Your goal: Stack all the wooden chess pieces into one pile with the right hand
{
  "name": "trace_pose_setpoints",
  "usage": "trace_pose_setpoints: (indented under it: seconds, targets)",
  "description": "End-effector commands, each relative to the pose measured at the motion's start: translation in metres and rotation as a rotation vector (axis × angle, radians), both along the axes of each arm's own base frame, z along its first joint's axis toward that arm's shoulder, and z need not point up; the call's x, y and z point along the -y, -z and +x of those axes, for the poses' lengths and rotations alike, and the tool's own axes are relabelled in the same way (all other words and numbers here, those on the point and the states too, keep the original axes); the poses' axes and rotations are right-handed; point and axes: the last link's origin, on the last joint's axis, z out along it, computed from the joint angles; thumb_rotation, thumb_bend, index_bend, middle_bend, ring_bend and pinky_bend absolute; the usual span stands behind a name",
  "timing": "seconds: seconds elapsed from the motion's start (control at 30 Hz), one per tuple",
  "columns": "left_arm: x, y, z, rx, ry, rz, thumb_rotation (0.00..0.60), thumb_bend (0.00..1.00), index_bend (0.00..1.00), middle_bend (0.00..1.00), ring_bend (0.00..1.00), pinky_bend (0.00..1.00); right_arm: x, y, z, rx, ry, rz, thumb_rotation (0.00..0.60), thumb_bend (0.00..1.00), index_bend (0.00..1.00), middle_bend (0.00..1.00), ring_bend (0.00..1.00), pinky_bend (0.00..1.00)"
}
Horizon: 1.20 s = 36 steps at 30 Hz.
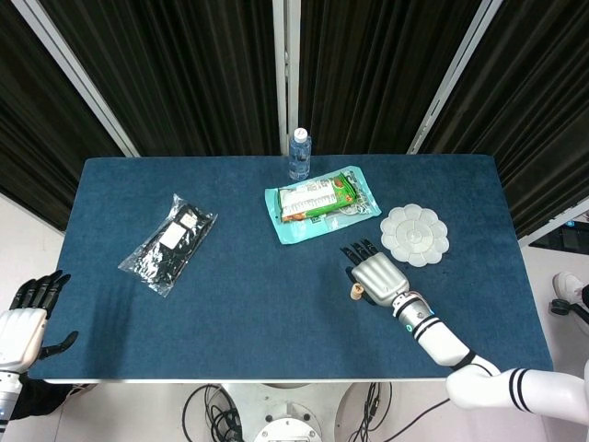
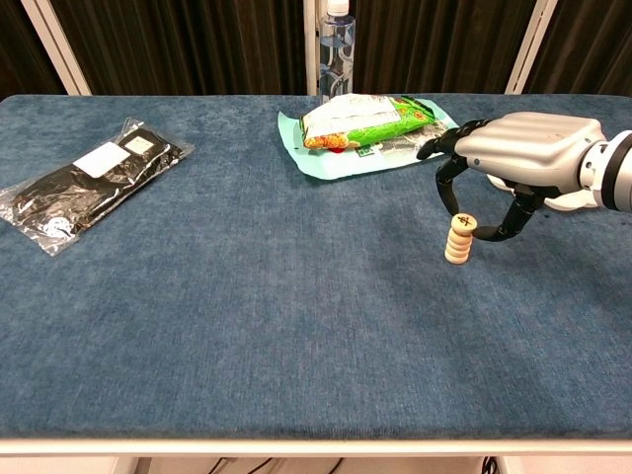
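Now right hand (image 2: 515, 153) pinches top chess piece (image 2: 462, 221) atop pile (image 2: 458, 242).

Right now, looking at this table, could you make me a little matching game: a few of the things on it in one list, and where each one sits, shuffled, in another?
Things
1. water bottle
2. black packet in clear wrap
3. white flower-shaped dish
4. stack of wooden chess pieces

Places
A. between the fingertips of the right hand
B. far edge of the table, near the middle
C. left part of the table, on its own
D. right part of the table, beside the green snack bag

Pairs: 1-B, 2-C, 3-D, 4-A
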Motion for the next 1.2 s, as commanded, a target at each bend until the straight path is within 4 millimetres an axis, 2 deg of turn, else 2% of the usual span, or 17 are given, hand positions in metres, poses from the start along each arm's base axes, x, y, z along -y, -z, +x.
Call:
trace_pose_setpoints:
  seconds: [0.03, 0.53, 1.2]
  targets:
    - [0.0000, 0.0000, 0.0000, 0.000, 0.000, 0.000, 0.600, 0.23, 0.05, 0.00, 0.00, 0.00, -0.0004, 0.0003, 0.0001, -0.001, 0.000, 0.000, 0.600, 0.25, 0.54, 0.08, 0.00, 0.00]
    - [0.0001, -0.0009, 0.0001, 0.003, 0.001, 0.003, 0.600, 0.23, 0.05, 0.00, 0.00, 0.00, -0.0002, 0.0025, 0.0003, -0.010, -0.001, 0.001, 0.600, 0.25, 0.54, 0.07, 0.00, 0.00]
    - [0.0005, -0.0014, 0.0005, 0.005, 0.005, 0.004, 0.600, 0.23, 0.05, 0.00, 0.00, 0.00, -0.0014, -0.0028, 0.0013, -0.004, 0.003, 0.007, 0.600, 0.22, 0.41, 0.06, 0.00, 0.00]
